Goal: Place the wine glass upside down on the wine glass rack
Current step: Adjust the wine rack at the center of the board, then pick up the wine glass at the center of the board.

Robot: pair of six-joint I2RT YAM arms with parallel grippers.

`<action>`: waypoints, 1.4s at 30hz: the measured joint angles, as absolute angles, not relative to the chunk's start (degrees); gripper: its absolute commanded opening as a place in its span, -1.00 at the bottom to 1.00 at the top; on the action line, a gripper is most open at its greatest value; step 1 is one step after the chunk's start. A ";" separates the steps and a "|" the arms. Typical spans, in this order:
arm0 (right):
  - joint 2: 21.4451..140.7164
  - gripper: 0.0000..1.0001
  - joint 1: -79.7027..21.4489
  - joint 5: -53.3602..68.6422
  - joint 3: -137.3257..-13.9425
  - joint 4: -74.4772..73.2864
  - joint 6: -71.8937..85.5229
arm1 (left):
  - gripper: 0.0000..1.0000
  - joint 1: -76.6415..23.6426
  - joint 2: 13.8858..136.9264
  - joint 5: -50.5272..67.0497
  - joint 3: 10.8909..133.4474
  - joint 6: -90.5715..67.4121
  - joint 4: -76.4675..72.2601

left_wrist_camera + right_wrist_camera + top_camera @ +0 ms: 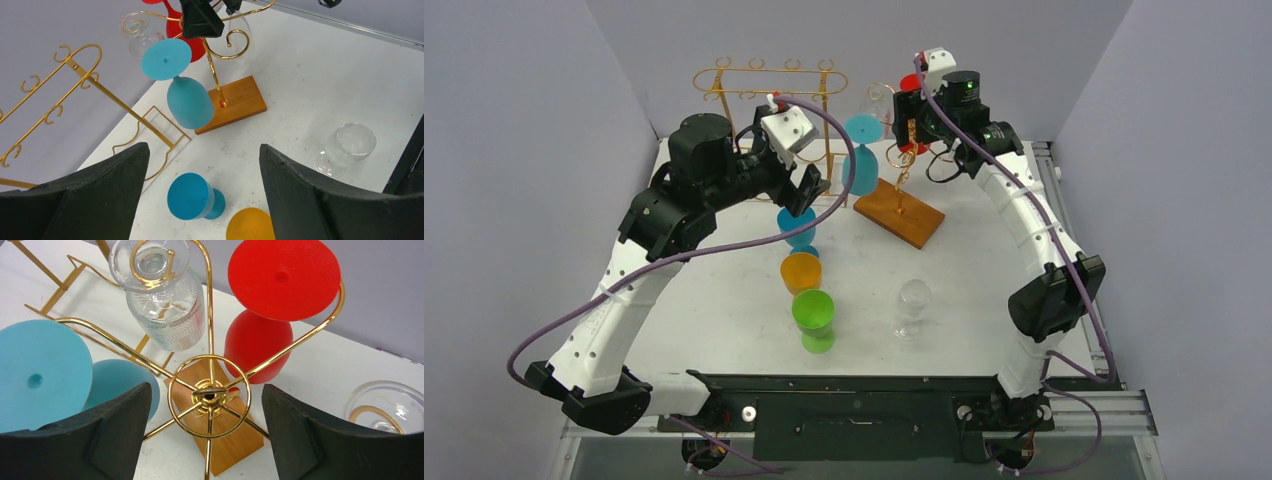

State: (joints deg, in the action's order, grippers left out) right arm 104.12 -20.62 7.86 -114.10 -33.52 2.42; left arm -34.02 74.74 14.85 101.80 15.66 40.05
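Note:
The wine glass rack (209, 395) is a gold post with curled arms on a wooden base (900, 212). Upside down on it hang a light blue glass (40, 375), a ribbed clear glass (162, 310), a red glass (265, 335) and a second clear glass (385, 407) at the right edge. My right gripper (206, 386) is open right above the rack's top ring, holding nothing. My left gripper (203, 147) is open above an upright blue wine glass (192, 196) on the table, not touching it.
An orange glass (801, 270), a green glass (813, 315) and a clear glass (912, 305) stand upright on the table in front. A second gold wire rack (769, 85) stands at the back left. Grey walls close in three sides.

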 measured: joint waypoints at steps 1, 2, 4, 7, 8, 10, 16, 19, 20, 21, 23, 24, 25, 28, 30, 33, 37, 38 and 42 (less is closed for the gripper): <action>103.79 0.54 -20.51 7.97 -114.10 -33.56 2.37 | 0.58 -34.02 74.74 14.85 101.80 15.66 40.05; 103.48 0.55 -20.32 8.05 -114.17 -33.69 2.31 | 0.58 -34.02 74.74 14.85 101.75 15.66 40.05; 102.85 0.55 -20.16 8.27 -114.78 -34.22 2.24 | 0.60 -34.02 74.74 14.85 101.75 15.62 40.05; 101.75 0.56 -19.75 8.40 -116.14 -34.81 2.24 | 0.69 -33.93 74.74 14.85 101.75 15.46 40.07; 101.03 0.57 -19.57 8.45 -116.36 -34.83 2.26 | 0.74 -33.87 74.74 14.85 101.75 15.42 40.07; 99.04 0.57 -19.42 8.40 -116.31 -35.11 2.44 | 0.84 -33.56 74.74 14.81 101.75 15.22 40.10; 82.61 0.53 -20.45 7.53 -104.40 -32.86 5.91 | 0.92 -31.70 74.74 14.37 101.75 13.21 40.23; 71.35 0.38 -24.40 5.74 -95.09 -32.38 8.93 | 0.92 -30.17 74.74 14.26 101.75 11.55 40.73; 68.40 0.33 -25.82 5.13 -92.62 -32.69 9.93 | 0.92 -29.71 74.74 14.20 101.69 10.98 40.88; 66.19 0.27 -27.44 4.49 -90.30 -32.95 10.98 | 0.92 -29.26 74.61 14.17 101.38 10.55 40.93; 61.89 0.23 -29.78 2.81 -85.45 -33.61 13.26 | 0.92 -28.34 74.02 14.17 100.18 9.76 41.08; 60.34 0.23 -30.65 1.85 -82.81 -33.89 14.50 | 0.92 -27.83 73.58 14.20 99.18 9.45 41.25; 59.09 0.23 -31.42 0.89 -79.92 -34.39 15.68 | 0.92 -27.38 73.12 14.26 98.28 9.28 41.45; 57.52 0.22 -32.53 -1.15 -71.75 -37.34 18.52 | 0.92 -25.89 71.72 14.70 95.64 8.99 42.37; 58.28 0.19 -32.69 -1.72 -66.92 -39.66 20.23 | 0.92 -25.06 70.74 14.96 94.19 8.99 42.96; 59.35 0.16 -32.69 -1.50 -62.59 -42.52 22.06 | 0.92 -24.34 68.88 15.00 92.14 9.02 43.97; 59.53 0.12 -32.69 -0.97 -61.28 -44.25 23.40 | 0.93 -24.16 67.37 15.09 91.64 9.04 45.39; 59.53 0.10 -32.69 -0.67 -61.28 -44.25 23.49 | 0.92 -24.16 66.98 15.27 91.64 9.06 45.56; 59.53 0.01 -32.69 1.52 -61.17 -44.66 23.59 | 0.93 -24.16 65.78 15.99 91.64 9.06 46.46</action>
